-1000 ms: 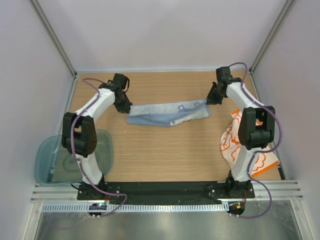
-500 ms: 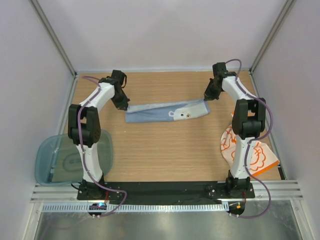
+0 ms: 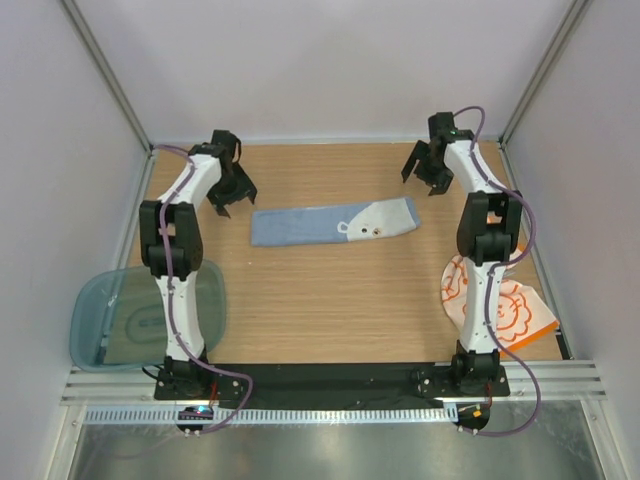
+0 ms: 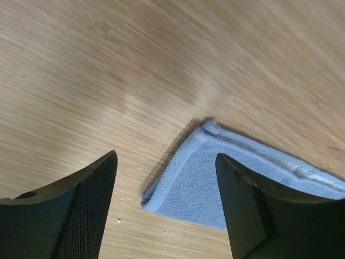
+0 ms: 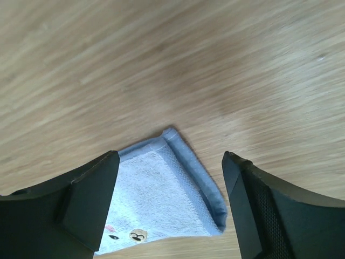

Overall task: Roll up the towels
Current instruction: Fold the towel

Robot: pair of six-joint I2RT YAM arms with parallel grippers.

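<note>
1. Left jaws: spread wide, empty, hanging just off the left end of the pale blue towel (image 3: 335, 223), its corner showing between them.
2. It lies flat mid desk (image 3: 330, 310), a long strip running left-right, right end slightly farther back.
3. Right jaws: spread too, empty, just beyond the right end. Both arms look equally near.

I work in a lab test cell: my left arm (image 3: 180, 270) and right arm (image 3: 487, 270) are bolted to a black plate (image 3: 330, 378) at the near edge of a wooden surface (image 3: 330, 290), boxed in by plain white panels (image 3: 330, 70) on aluminium posts (image 3: 108, 75).
</note>
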